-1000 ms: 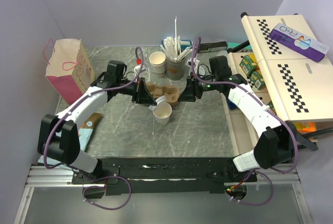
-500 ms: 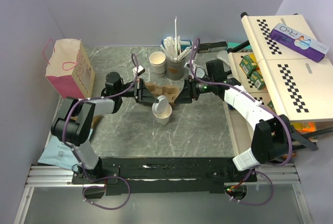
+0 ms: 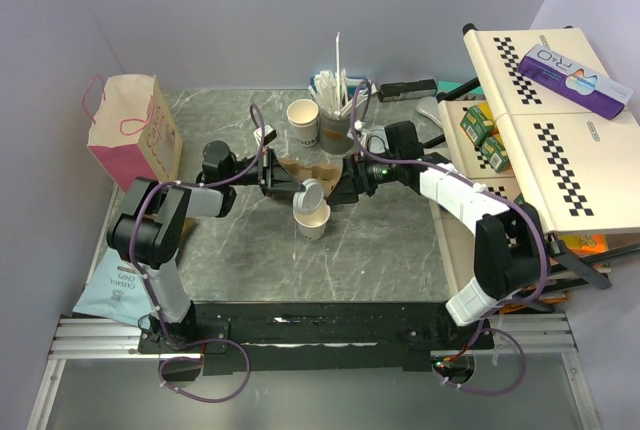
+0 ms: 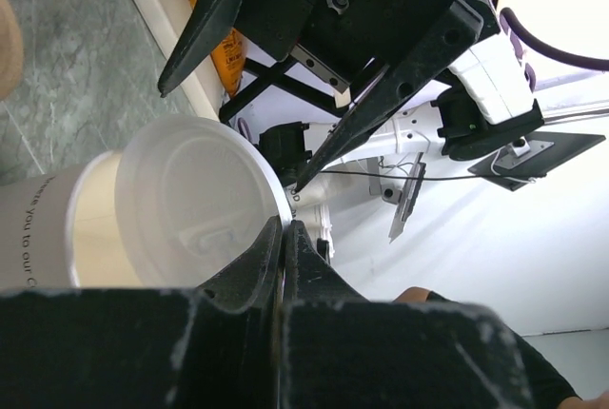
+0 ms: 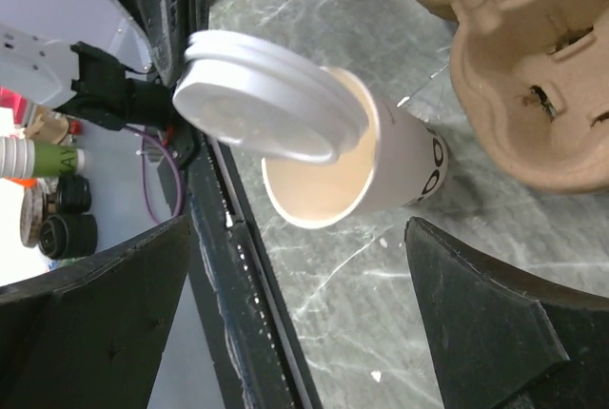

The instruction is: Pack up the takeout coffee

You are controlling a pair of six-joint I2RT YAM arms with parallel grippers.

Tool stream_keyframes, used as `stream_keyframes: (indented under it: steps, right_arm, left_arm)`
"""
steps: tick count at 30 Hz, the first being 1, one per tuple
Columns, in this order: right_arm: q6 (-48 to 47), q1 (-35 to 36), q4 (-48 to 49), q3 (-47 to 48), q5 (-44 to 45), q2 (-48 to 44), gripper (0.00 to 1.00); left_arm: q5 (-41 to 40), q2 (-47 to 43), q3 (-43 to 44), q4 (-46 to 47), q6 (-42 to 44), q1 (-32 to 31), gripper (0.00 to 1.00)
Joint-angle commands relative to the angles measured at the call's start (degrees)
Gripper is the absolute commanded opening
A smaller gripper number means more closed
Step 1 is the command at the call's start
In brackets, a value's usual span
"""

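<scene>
The left pincer (image 4: 283, 230) is clamped on the rim of the lid (image 4: 190, 202), which is tilted and off-centre above the upright cup (image 5: 404, 157); the right pincer (image 5: 295, 228) stands wide apart, beside the cup without touching it.

Lab rig: marble-look table (image 3: 390, 250), lilac walls (image 3: 300, 10).

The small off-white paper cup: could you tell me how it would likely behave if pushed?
The small off-white paper cup looks empty, tan inside showing, so it is probably light and may slide or tip. Its thin paper wall would likely dent if squeezed.
</scene>
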Motion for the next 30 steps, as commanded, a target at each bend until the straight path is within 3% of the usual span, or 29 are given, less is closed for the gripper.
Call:
stream_keyframes:
  steps: [1,14,30]
  right_arm:
    - [0.9,1.7,4.4,2.0,1.9,2.9,1.00]
    - [1.2,4.4,6.0,3.8,4.4,6.0,1.00]
    - [1.3,5.2,5.5,4.4,6.1,6.7,1.00]
  left_arm:
    - [0.0,0.9,0.3,1.5,0.3,0.6,0.01]
    - [-0.2,-0.7,-1.1,-10.1,10.7,2.6,0.05]
    - [-1.1,-3.3,0.4,-21.1,18.4,2.7,0.24]
